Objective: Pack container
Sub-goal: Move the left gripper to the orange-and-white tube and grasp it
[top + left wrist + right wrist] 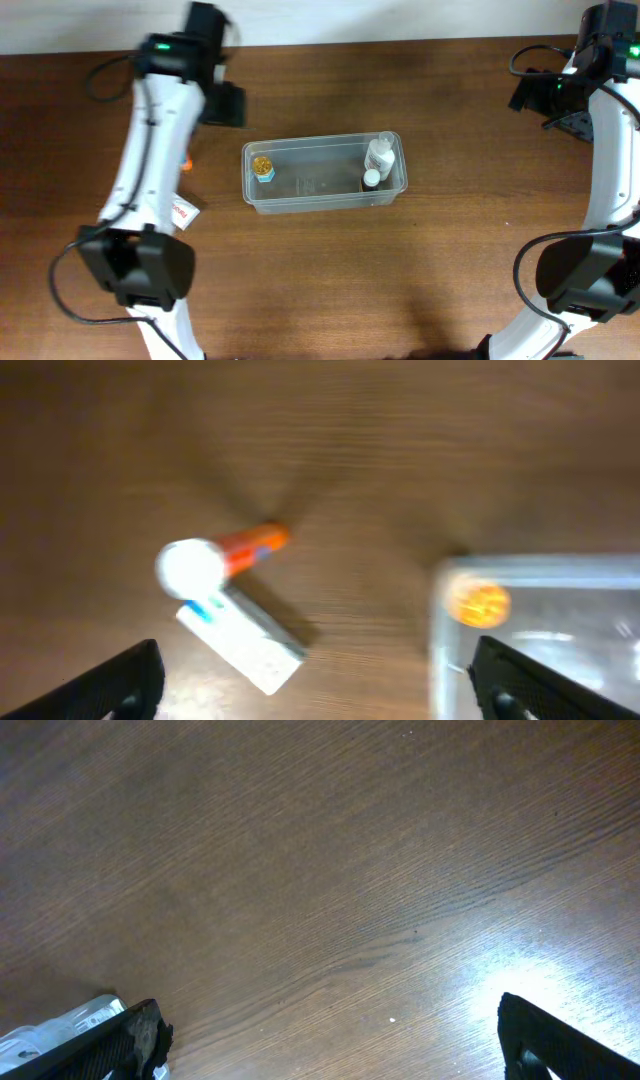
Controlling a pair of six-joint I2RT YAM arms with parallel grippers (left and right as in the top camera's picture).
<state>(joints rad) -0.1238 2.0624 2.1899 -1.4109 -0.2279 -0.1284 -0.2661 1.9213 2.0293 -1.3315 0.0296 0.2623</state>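
Note:
The clear container [318, 204] lies mid-table. It holds a small yellow-topped jar [262, 167] at its left end and a white bottle and a dark, white-capped bottle at its right end. My left gripper [224, 104] hovers up and left of it, open and empty. In the blurred left wrist view the open fingers [320, 695] frame wood and part of a white box. Above them lies an orange bottle with a white cap [215, 558]. The container's corner [560, 567] with the jar [478, 601] is at the right. My right gripper [528, 93] is far right, open and empty [330, 1045].
In the overhead view my left arm hides most of the orange bottle [185, 163], and the white box [184, 213] peeks out below it. A pale thing [60, 1025] shows at the right wrist view's lower left edge; I cannot tell what it is.

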